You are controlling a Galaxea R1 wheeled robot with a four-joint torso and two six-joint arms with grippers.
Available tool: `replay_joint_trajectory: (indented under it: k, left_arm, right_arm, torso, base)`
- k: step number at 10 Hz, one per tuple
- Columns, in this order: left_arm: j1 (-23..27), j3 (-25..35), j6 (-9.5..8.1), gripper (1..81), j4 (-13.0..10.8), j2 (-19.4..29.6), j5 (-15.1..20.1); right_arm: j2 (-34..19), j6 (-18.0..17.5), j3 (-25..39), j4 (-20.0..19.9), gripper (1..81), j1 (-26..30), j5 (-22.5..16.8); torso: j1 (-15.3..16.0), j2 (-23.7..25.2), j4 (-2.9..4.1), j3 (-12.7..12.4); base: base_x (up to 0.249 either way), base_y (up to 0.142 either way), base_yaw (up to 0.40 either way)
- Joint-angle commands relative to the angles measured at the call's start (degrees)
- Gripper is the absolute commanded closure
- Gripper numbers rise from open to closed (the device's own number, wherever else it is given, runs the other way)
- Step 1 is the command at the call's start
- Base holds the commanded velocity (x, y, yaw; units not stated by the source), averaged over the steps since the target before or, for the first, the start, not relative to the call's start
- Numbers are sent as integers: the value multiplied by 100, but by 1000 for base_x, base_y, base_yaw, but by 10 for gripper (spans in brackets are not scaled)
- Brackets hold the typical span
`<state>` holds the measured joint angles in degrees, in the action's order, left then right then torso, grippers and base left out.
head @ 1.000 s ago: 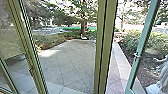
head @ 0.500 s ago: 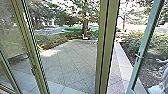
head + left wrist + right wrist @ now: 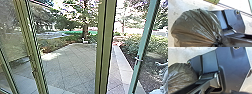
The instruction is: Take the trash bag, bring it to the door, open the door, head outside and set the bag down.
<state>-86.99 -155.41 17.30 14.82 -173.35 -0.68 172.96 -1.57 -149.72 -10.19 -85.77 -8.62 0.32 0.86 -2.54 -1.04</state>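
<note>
The black trash bag (image 3: 195,27) bulges large in the left wrist view, its plastic drawn into a tight neck where my left gripper (image 3: 217,43) is closed on it. Part of the same bag (image 3: 180,76) appears in the right wrist view, beside the robot's jointed bar. Straight ahead in the head view stand glass doors with green frames, divided by a thick upright post (image 3: 105,47). Right of the post, a teal-framed door (image 3: 146,37) with a metal handle (image 3: 138,59) appears to stand ajar.
Through the glass lies a paved yard (image 3: 70,62), with a tree (image 3: 85,31) at its far end. A pale curb (image 3: 122,62) runs along its right side, beside bushes (image 3: 135,43). A whitish shape (image 3: 162,77) is at the right edge.
The whole head view has shifted slightly, so the camera has moved a little. The teal-framed door and the post keep roughly the same places.
</note>
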Motion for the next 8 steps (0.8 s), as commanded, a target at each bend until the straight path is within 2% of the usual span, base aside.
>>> replay_joint_trajectory:
  k: [1,4,8]
  left_arm:
    - [318,1,10,811,12,-33,332]
    - [318,1,10,811,-23,-60,341]
    - [318,10,28,811,-41,-86,358]
  right_arm:
    - [153,25,-116,34,10,284,-360]
    - [382,25,-425,26,10,214,-246]
    - [400,17,-434,17,10,187,-79]
  torso:
    - [0,0,0,0]
    - [0,0,0,0]
    - [0,0,0,0]
  base:
    - [0,0,0]
    - [0,0,0]
    - [0,0,0]
